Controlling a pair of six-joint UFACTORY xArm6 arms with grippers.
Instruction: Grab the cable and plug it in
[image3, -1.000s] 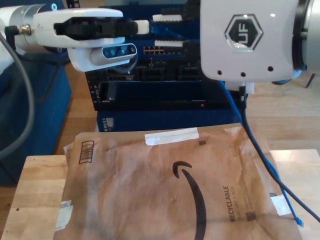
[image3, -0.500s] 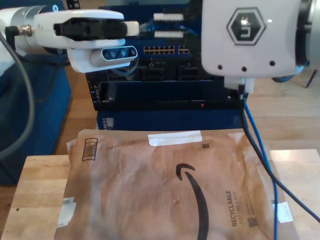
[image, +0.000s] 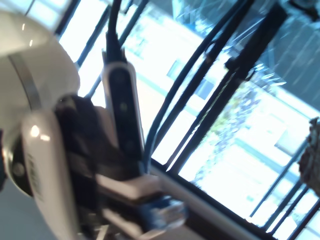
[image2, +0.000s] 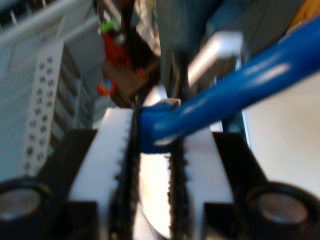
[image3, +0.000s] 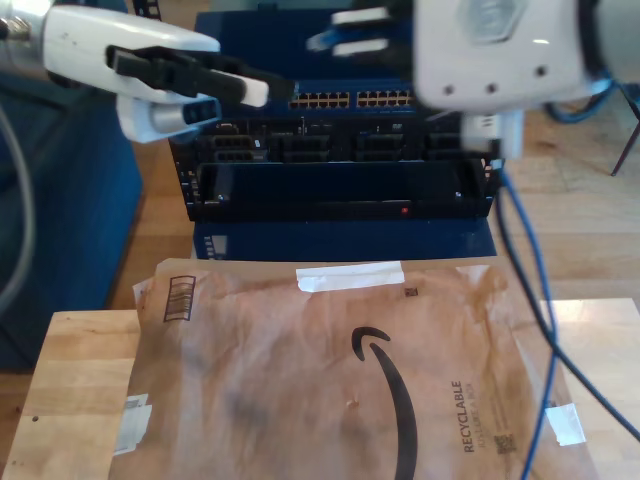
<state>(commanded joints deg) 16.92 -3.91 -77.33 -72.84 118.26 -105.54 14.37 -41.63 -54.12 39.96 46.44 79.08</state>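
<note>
A wooden table (image3: 70, 380) fills the lower part of the exterior view. A crumpled brown paper mailer (image3: 330, 380) lies on it, with a strip of white tape (image3: 350, 277) near its far edge. Behind the table stands a dark blue rack of network equipment (image3: 340, 160), with a row of ports (image3: 350, 100) along its upper face.

The bright-blue ethernet cable (image3: 527, 250) hangs at the exterior view's right. It drops from under the big white arm housing (image3: 495, 50) at the upper right, passes the rack's right end and runs off the lower right of the frame beside the mailer. In the second wrist view the cable (image2: 240, 85) comes in from the upper right and ends pinched between the white ribbed pads of my second gripper (image2: 152, 150), whose jaws are clamped on it. In the exterior view that gripper (image3: 345, 32) sits at top centre, above the ports, with a bit of blue between its fingers.

Another arm (image3: 110, 45) reaches in from the exterior view's upper left, its fingers (image3: 250, 88) wide open near the left end of the ports.

The first wrist view is badly blurred (bright windows behind). It shows a white-and-black gripper body (image: 75, 165) with a blue piece (image: 165, 215) at it, possibly the cable's plug. My first gripper is wide open.
</note>
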